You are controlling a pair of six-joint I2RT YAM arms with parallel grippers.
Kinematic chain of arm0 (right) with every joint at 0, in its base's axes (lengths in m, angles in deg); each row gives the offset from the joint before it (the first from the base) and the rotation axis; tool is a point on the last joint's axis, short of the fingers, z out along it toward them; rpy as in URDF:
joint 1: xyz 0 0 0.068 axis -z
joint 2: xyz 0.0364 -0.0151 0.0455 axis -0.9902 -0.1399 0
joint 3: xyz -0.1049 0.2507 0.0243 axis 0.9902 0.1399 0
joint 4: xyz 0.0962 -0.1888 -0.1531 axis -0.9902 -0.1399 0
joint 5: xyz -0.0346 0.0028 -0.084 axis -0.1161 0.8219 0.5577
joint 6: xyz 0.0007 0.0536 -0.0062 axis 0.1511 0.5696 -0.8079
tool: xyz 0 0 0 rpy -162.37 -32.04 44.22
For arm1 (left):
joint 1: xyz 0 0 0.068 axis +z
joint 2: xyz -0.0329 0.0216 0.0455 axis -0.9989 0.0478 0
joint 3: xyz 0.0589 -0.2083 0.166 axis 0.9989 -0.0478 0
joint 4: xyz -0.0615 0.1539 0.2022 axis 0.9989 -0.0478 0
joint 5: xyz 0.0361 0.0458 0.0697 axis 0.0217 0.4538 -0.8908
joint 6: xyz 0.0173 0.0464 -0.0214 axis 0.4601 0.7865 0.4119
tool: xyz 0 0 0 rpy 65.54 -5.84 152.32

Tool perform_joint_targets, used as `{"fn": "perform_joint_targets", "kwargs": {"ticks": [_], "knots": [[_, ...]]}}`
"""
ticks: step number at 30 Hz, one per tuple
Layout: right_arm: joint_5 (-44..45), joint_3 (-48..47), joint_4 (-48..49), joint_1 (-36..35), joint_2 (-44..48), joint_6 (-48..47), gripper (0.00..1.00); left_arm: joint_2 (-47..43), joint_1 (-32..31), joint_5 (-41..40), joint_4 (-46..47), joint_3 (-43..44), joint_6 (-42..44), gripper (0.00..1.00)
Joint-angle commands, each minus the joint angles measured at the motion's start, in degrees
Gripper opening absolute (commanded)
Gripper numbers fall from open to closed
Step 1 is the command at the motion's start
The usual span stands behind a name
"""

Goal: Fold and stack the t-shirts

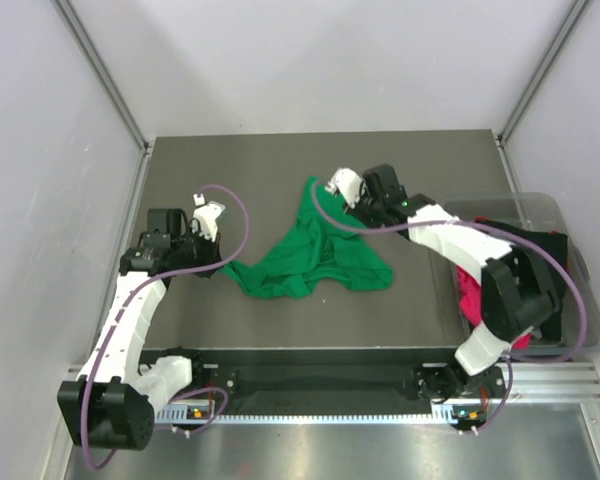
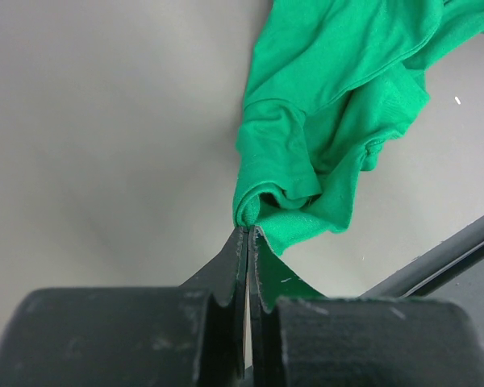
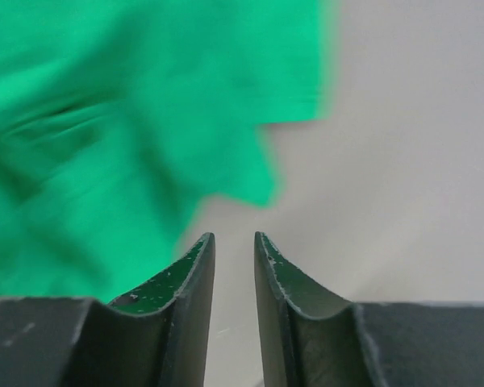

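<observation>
A bright green t-shirt (image 1: 315, 258) lies crumpled in the middle of the dark table (image 1: 230, 180). My left gripper (image 1: 225, 265) is at its left corner. In the left wrist view the jaws are pressed together on a fold of the green t-shirt (image 2: 323, 129) at the fingertips of the left gripper (image 2: 249, 231). My right gripper (image 1: 328, 192) hovers at the shirt's far tip. In the right wrist view the right gripper (image 3: 234, 238) stands open with nothing between its fingers. The green t-shirt (image 3: 121, 121) is blurred beyond it to the left.
A clear plastic bin (image 1: 585, 300) stands at the table's right edge. It holds a magenta-pink t-shirt (image 1: 470, 297) and a black one (image 1: 535, 242). White walls enclose the table on three sides.
</observation>
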Motion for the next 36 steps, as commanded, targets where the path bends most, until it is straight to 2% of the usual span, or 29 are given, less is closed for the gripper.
{"fn": "perform_joint_targets", "kwargs": {"ticks": [1,4,6,11,16,29,31,32,33,36], "knots": [[-9.43,5.54,-1.22,-3.16,7.13,-3.88,0.26,-1.38,-0.24,0.07,2.57,-0.52,-0.54,0.0],[-13.48,9.32,-2.46,-3.07,9.15,-4.67,0.24,-1.29,-0.24,-0.01,2.74,-0.52,-0.54,0.0],[-14.81,10.47,-2.64,-3.07,8.63,-4.76,0.27,-1.03,-0.24,-0.01,2.83,-0.52,-0.54,0.0],[-17.7,7.49,-6.06,-3.16,3.02,-5.55,0.36,-1.02,-0.24,-0.19,2.75,-0.43,-0.8,0.0],[-17.62,4.33,-8.35,-3.51,-1.65,-6.78,0.39,-1.29,-0.24,-0.54,2.92,-0.6,-0.89,0.0],[-10.51,5.46,-7.12,-3.69,-7.71,-7.4,0.47,-0.41,-0.24,-0.45,3.1,-0.43,-0.8,0.0],[-9.72,5.46,-6.51,-3.69,-8.42,-7.22,0.45,-0.5,-0.24,-0.54,3.1,-0.43,-0.89,0.0],[-8.06,5.38,-5.81,-3.6,-9.12,-6.44,0.39,-0.67,-0.24,-0.63,3.1,-0.43,-0.98,0.0],[-7.26,5.11,-5.02,-3.6,-9.39,-6.0,0.37,-0.76,-0.24,-0.72,3.27,-0.51,-0.89,0.0],[-4.8,4.41,-1.43,-2.72,-8.43,-3.45,0.38,-0.85,-0.24,-1.5,3.36,-0.6,-0.98,0.0]]}}
